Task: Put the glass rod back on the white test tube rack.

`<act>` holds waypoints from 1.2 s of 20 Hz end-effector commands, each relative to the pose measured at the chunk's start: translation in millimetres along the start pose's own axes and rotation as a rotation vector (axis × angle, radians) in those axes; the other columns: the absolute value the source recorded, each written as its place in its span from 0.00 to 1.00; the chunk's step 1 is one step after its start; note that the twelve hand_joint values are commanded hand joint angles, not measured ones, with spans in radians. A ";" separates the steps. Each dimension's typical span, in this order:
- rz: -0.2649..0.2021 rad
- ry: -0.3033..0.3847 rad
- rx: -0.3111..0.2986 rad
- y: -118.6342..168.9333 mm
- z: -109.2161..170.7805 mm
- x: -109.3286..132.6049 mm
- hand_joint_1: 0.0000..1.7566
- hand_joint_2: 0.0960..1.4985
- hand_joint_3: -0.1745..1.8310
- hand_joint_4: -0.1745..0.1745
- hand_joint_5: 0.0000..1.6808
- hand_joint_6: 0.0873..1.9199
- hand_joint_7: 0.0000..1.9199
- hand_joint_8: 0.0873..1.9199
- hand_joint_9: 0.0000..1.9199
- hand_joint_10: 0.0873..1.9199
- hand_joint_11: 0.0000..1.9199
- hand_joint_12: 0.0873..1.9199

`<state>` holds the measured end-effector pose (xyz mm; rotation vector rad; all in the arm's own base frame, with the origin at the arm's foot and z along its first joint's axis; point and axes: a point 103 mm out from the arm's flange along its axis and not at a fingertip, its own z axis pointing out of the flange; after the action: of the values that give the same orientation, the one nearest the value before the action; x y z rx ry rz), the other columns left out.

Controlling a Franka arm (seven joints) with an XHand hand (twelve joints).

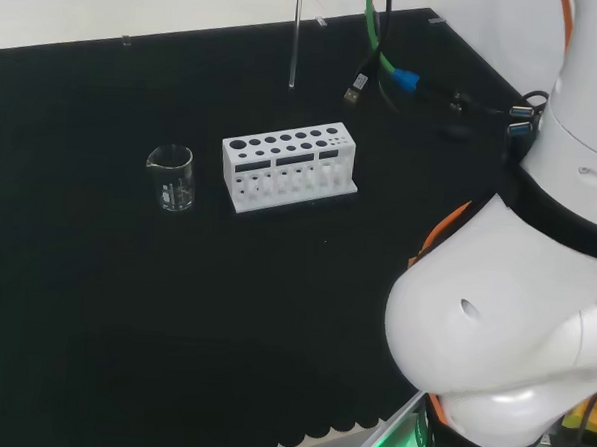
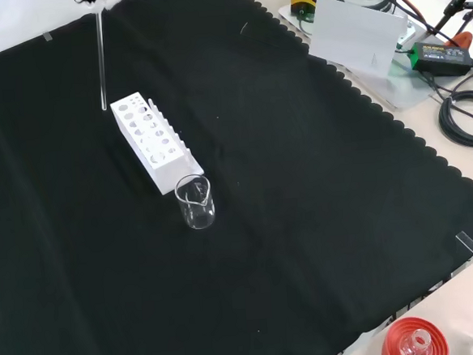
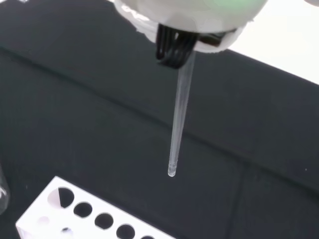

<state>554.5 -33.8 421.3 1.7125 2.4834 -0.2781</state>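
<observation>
Landmark: we take the white rack (image 1: 289, 167) as our reference; it stands on the black cloth (image 1: 124, 305), its top rows of round holes bare.

Rod: we find the glass rod (image 2: 101, 61) hanging upright in the air, its lower tip above the cloth and clear of the rack. In the front view the tip sits just above and left of the rack's far end. In the head view the rod (image 1: 294, 43) hangs beyond the rack's back edge, near its middle.

Hand: we see the hand (image 3: 189, 20) in the wrist view, holding the rod's (image 3: 178, 114) upper end. Dark fingers (image 3: 172, 50) curl against the rod and pinch it where it leaves the palm.

Rod and rack: apart, no contact. In the wrist view the tip hangs above the cloth, short of the rack's (image 3: 79, 214) row of holes.

Beaker: we note a clear beaker (image 1: 171, 177) just beside the rack's end, at the left in the head view, nearer the camera in the front view (image 2: 195, 201). It looks empty.
</observation>
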 end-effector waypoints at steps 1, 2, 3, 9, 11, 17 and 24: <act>0.012 -0.017 0.028 -3.7 14.4 -10.2 0.76 0.37 0.46 0.00 0.72 0.27 0.70 0.41 0.89 0.30 0.84 0.36; 0.014 -0.023 0.034 -4.6 15.6 -12.2 0.76 0.37 0.46 0.00 0.72 0.27 0.70 0.41 0.89 0.30 0.84 0.36; 0.018 -0.020 0.035 -5.5 16.6 -14.2 0.76 0.37 0.46 0.00 0.72 0.27 0.70 0.41 0.89 0.29 0.84 0.36; 0.041 -0.014 0.042 -9.1 20.8 -24.3 0.76 0.37 0.46 0.00 0.72 0.27 0.70 0.41 0.89 0.29 0.84 0.36; 0.046 -0.014 0.045 -9.3 21.4 -26.2 0.76 0.37 0.46 0.00 0.72 0.27 0.70 0.41 0.89 0.29 0.84 0.36; 0.050 -0.010 0.053 -8.4 22.8 -27.2 0.76 0.37 0.46 0.00 0.72 0.27 0.70 0.41 0.89 0.29 0.84 0.36; 0.050 -0.006 0.050 -8.0 23.2 -28.4 0.76 0.37 0.46 0.00 0.72 0.27 0.70 0.41 0.89 0.29 0.84 0.36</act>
<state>551.5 -80.8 413.3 1.8194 2.4060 -0.3480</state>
